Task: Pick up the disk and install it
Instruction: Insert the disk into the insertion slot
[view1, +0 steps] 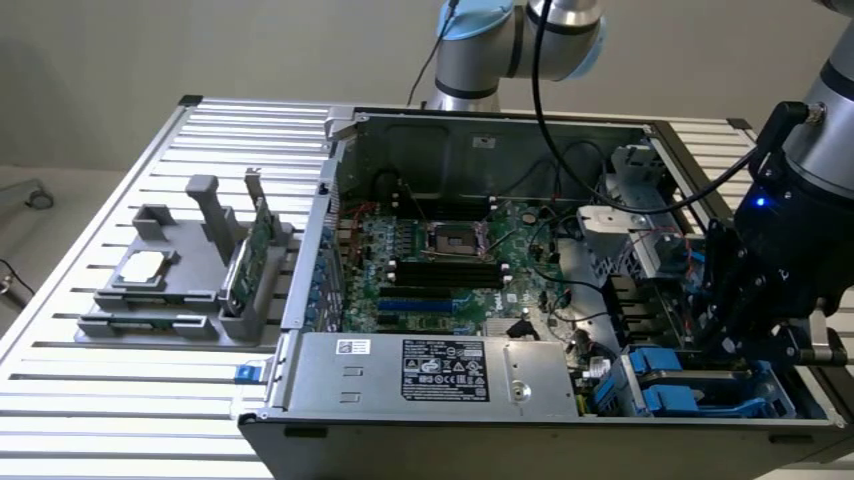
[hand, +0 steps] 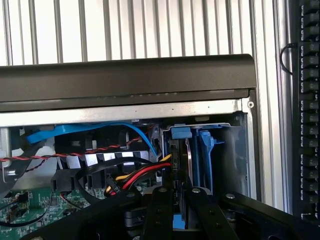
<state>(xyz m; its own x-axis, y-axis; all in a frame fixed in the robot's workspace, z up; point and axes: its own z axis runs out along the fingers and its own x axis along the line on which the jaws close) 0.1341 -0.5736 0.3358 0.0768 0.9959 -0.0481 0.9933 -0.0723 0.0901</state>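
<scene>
In the wrist view, the disk (hand: 176, 159) stands on edge between my black fingers (hand: 159, 202), its blue carrier rails (hand: 206, 150) beside it inside the drive bay. My gripper (hand: 177, 194) is shut on the disk's thin sides. The exterior view has my gripper (view1: 727, 335) reaching down into the case's front corner on that view's right, just over the blue bay parts (view1: 663, 380). The arm's body hides most of the disk there.
Red, yellow and black power wires (hand: 142, 174) and a blue flat cable (hand: 90, 131) run close to the bay. The black case front wall (hand: 125, 75) lies just beyond it. The motherboard (view1: 441, 260), power supply (view1: 441, 370) and a grey fixture (view1: 187, 270) with a chip and green card sit to the exterior view's left.
</scene>
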